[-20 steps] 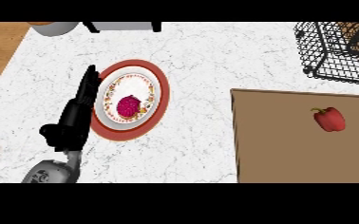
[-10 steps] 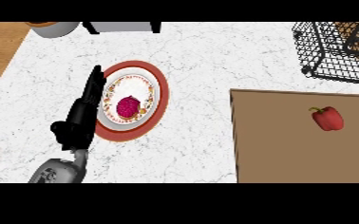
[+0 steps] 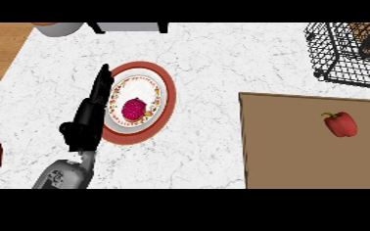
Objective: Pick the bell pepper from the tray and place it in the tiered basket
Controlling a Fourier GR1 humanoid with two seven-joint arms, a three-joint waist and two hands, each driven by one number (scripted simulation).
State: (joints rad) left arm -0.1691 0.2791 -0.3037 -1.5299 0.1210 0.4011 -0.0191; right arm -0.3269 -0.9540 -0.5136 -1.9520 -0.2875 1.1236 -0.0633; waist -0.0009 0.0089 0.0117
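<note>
- One hand in view only: left hand [image 3: 88,117] on its grey forearm, coming in from the lower left, fingers straight and together, holding nothing, lying along the left rim of the red plate [image 3: 168,85].
- Right hand not in view, so nothing to say about its fingers.
- Bell pepper [image 3: 340,124] is red, lies on the brown tray [image 3: 289,147] near the tray's right side, well apart from the left hand, untouched.
- Tiered basket [image 3: 339,54], black wire, sits at the top right corner, just beyond the tray's far edge; pepper is near it.
- Smaller patterned plate [image 3: 148,90] rests on the red one with a dark pink food item [image 3: 133,109] in the middle; not part of the task.
- Step in hand, as judged: reach for the pepper, not yet begun; task looks at its very start.
- To do it well: right hand is likely the better choice since pepper and basket are both on that side; left would have to cross plate and tray.
- Come down over the pepper with fingers spread, close round the body, not the stem.
- Lift it above the wire rim before moving across, so it does not catch on the basket.
</note>
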